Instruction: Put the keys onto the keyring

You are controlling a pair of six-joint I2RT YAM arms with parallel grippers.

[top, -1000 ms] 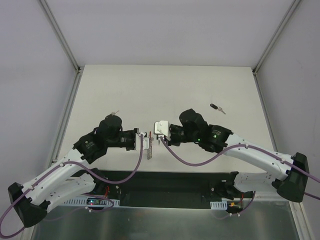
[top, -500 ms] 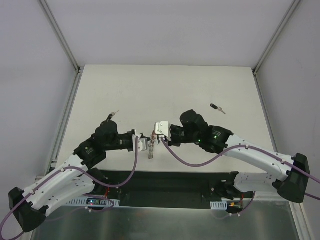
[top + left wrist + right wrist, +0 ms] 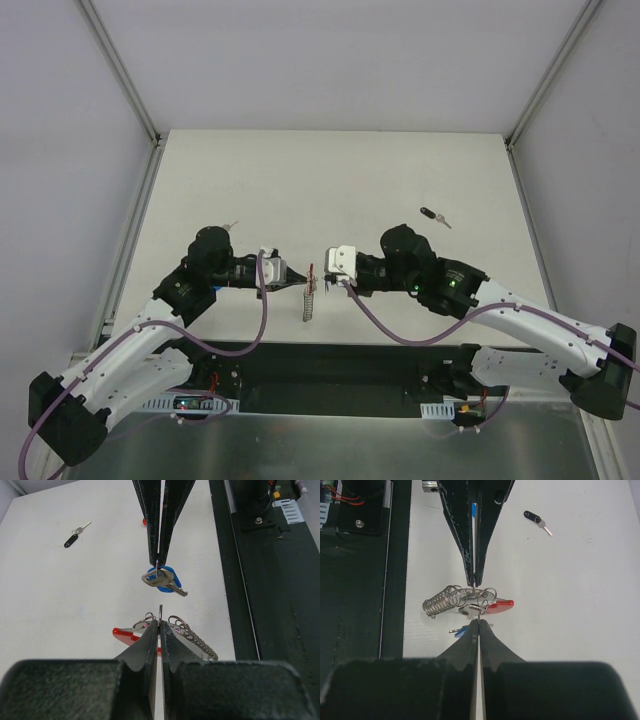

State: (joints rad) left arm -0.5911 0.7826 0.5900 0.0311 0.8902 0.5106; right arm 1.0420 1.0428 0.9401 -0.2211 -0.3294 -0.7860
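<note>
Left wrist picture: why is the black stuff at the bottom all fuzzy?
Left wrist view: that is the left gripper, too near the lens to be sharp; the blue key farther out is crisp. Right wrist view: the right gripper blurs likewise.

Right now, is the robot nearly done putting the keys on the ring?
Not nearly. No key looks hooked on yet. In hand: the left gripper pinches the keyring, and the right gripper holds the blue key just short of it. Left: threading that one, then the other keys lying on the table.
</note>
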